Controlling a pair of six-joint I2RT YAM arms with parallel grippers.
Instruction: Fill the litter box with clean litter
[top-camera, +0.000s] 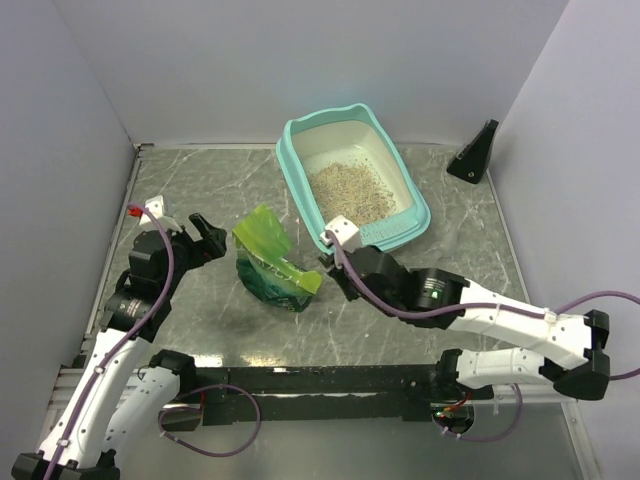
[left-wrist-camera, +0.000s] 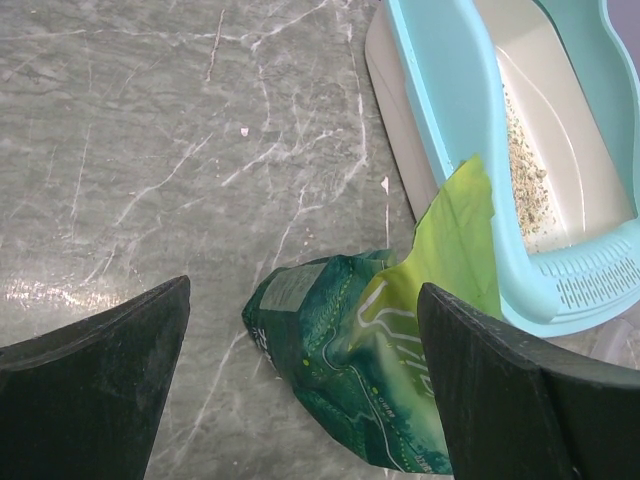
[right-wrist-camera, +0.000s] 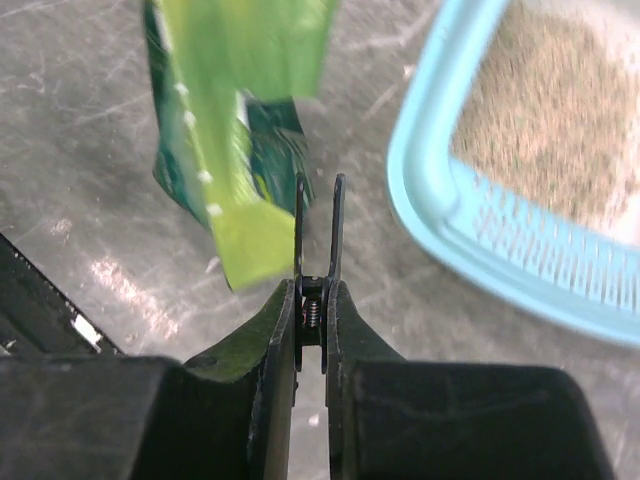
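arm bases (top-camera: 470, 368) nearest overhead; found the left gripper (top-camera: 210, 238) and right gripper (top-camera: 330, 262) flanking a green bag (top-camera: 272, 265) on the grey marbled table (top-camera: 200, 312), pale walls (top-camera: 300, 60) around, the litter box (top-camera: 295, 170) just past the right one, lengthwise away and leftward, clean litter (top-camera: 348, 190) in its pan. from the left wrist, saw jaws spread wide, bag just ahead, box beyond to the right. from the right wrist, saw jaws pressed nearly together on nothing, bag left, box right; judged this arm nearer.

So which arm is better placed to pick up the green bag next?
Probably the left. The left gripper is wide open and faces the bag, framed between its fingers. The right gripper sits beside the bag, jaws nearly shut.
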